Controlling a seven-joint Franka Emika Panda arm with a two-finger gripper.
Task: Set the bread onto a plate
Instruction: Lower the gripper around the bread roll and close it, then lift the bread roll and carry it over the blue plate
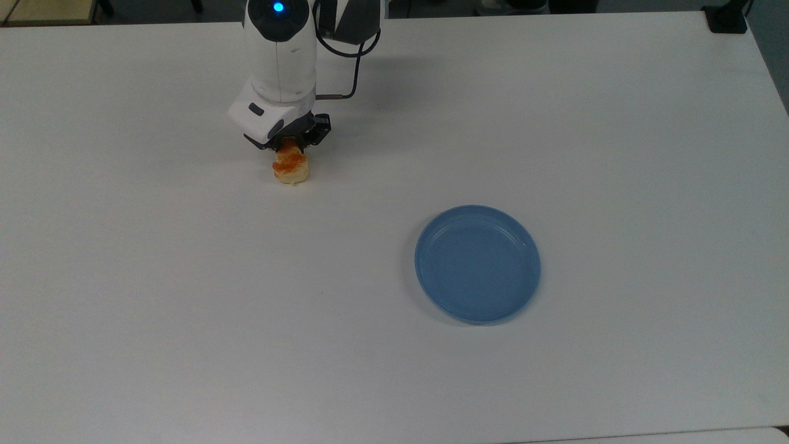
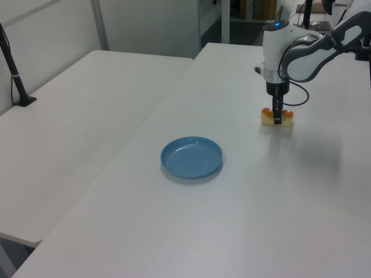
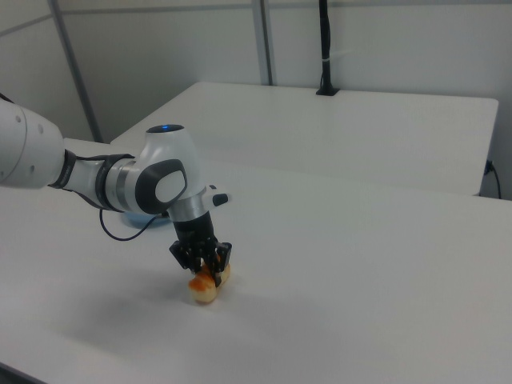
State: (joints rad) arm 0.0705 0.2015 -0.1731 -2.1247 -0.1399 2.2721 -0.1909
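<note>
Two fingers of the pincer (image 1: 288,145) pinch the bread (image 1: 291,169) on the bench (image 1: 185,277); lift straight before carrying right toward the plate (image 1: 478,264), well apart.

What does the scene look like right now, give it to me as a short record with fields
bread: on the table, between the gripper's fingers
gripper: shut on the bread, reaching down from above
plate: light blue, nothing on it, apart from the bread toward the top view's lower right
table: white
task state: bread gripped, not yet on the plate
</note>
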